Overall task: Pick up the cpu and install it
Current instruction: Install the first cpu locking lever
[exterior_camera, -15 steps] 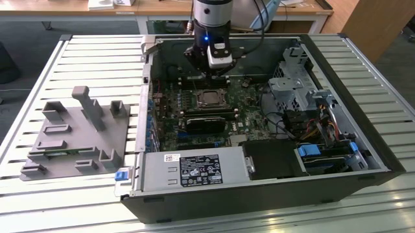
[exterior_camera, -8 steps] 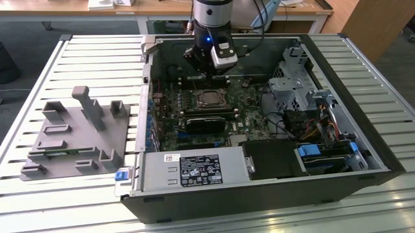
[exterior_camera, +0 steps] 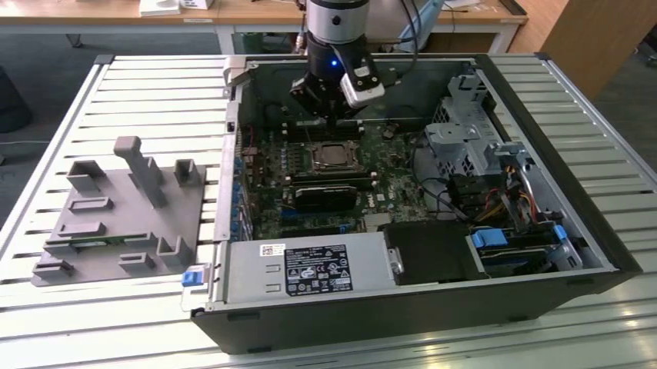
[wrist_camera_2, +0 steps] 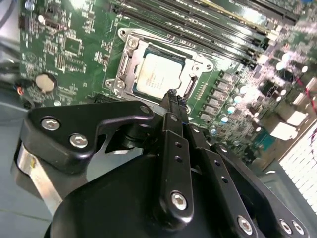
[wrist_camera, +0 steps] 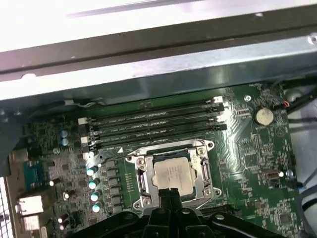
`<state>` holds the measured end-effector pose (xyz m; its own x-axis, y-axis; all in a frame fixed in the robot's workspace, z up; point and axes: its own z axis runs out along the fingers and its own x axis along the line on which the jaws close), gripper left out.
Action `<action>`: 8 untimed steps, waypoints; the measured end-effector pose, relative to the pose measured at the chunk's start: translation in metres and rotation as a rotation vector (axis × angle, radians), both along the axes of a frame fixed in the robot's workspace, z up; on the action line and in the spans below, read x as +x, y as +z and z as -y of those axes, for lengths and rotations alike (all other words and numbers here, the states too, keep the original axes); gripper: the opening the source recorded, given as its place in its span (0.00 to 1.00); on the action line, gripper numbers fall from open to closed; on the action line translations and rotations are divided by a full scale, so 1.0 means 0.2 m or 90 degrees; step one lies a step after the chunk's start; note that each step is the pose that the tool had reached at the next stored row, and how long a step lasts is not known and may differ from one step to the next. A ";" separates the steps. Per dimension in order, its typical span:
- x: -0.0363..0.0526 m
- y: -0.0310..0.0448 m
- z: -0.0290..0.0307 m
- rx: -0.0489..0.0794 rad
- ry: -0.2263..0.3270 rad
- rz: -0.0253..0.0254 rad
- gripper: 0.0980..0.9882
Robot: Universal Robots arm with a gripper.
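The cpu [exterior_camera: 331, 156] is a small silvery square lying flat in the motherboard socket [exterior_camera: 310, 146] inside the open computer case. Both wrist views show the cpu [wrist_camera_2: 157, 74] [wrist_camera: 173, 173] seated within the socket's metal frame [wrist_camera_2: 126, 64] [wrist_camera: 141, 173]. My gripper [exterior_camera: 334, 115] hangs above the socket, apart from the chip. Its black fingers [wrist_camera_2: 171, 99] are pressed together with nothing between them, their tips [wrist_camera: 166, 198] pointing down at the socket.
Black memory slots [wrist_camera: 153, 124] run beside the socket. A coin battery [wrist_camera: 263, 116] sits on the board. The case holds a power supply [exterior_camera: 308, 269] and a drive cage [exterior_camera: 462, 138]. A grey fixture [exterior_camera: 113, 215] stands on the slatted table at the exterior view's left.
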<state>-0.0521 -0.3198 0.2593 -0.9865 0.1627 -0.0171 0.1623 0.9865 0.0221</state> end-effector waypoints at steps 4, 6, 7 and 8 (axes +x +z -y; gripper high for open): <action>0.000 -0.001 0.000 0.000 0.039 0.0000 0.01; 0.000 -0.001 0.000 0.000 0.060 0.0000 0.01; 0.000 -0.001 0.000 0.000 0.070 0.0000 0.01; 0.000 -0.001 0.000 0.000 0.081 0.0000 0.01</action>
